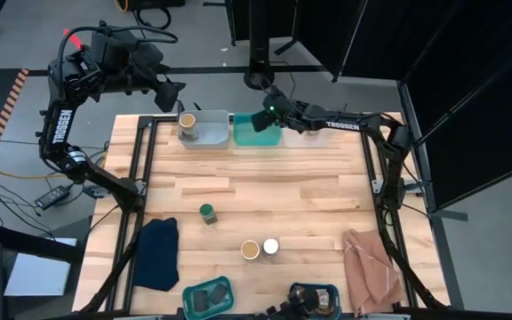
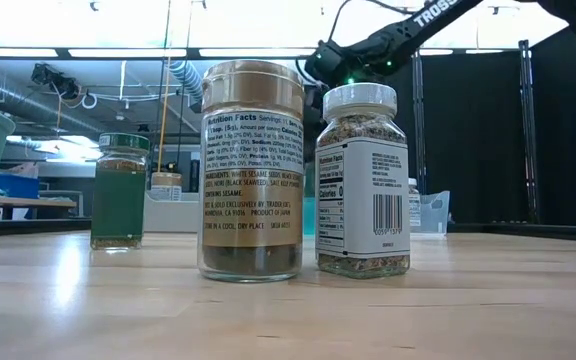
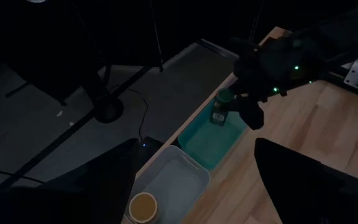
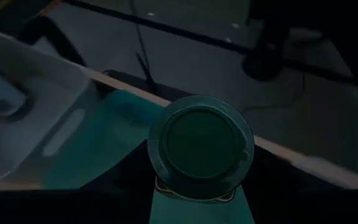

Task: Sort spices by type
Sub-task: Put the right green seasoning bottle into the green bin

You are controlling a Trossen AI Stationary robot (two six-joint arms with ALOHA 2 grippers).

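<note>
Spices sit spread over the wooden table (image 1: 265,200). One green-topped jar (image 4: 201,146) is pinched between the fingers of the right gripper (image 1: 262,121), which holds it above the teal bin (image 1: 258,135) at the far edge of the table; the left wrist view shows that jar (image 3: 221,107) hanging upright over the bin's open inside. A second green-topped jar (image 1: 206,212) stands alone toward the middle of the table, near the dark blue cloth (image 1: 158,252). A tan-topped jar (image 1: 250,250) and a white-topped jar (image 1: 271,246) stand just beside each other nearer the front edge; in the low view they fill the foreground, both upright. Another tan-topped jar (image 1: 187,121) stands inside the grey bin (image 1: 210,130), next to the teal one. Beyond the teal bin is a clear bin (image 1: 302,135); what it holds cannot be told.

The left gripper (image 1: 172,89) hovers off the far left corner of the table, its fingers spread wide with nothing between them. Two small containers (image 1: 208,298) at the front edge hold dark items too small to make out. A pinkish-brown cloth (image 1: 369,269) lies at the front right.
</note>
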